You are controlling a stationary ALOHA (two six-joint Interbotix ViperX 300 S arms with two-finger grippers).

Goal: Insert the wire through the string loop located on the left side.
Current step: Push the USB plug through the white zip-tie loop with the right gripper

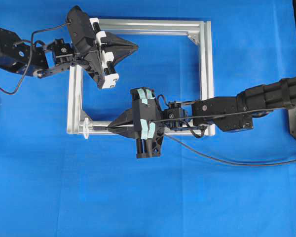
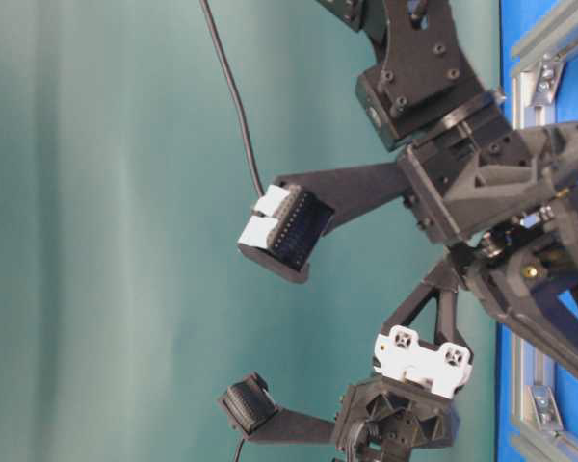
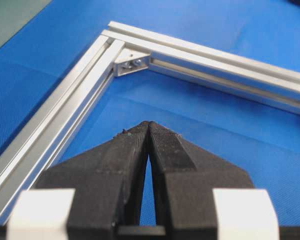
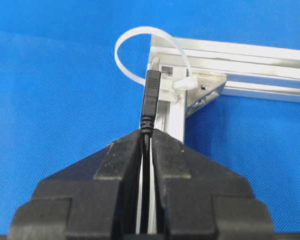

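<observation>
Right claw (image 4: 146,134) clamped on the wire (image 4: 151,97) just behind its plug; the plug tip points at, and sits just short of, the string loop (image 4: 140,42), a thin white translucent ring standing up from the aluminium frame (image 4: 250,55) at its corner, on the left in the overhead view. By this judgement the wire is grasped and aligned but not yet threaded: the push through the loop remains. The wire is thin and black, trailing away over the blue table (image 1: 138,197). Left claw (image 3: 149,131) closed and empty, poised over the frame's opposite side
</observation>
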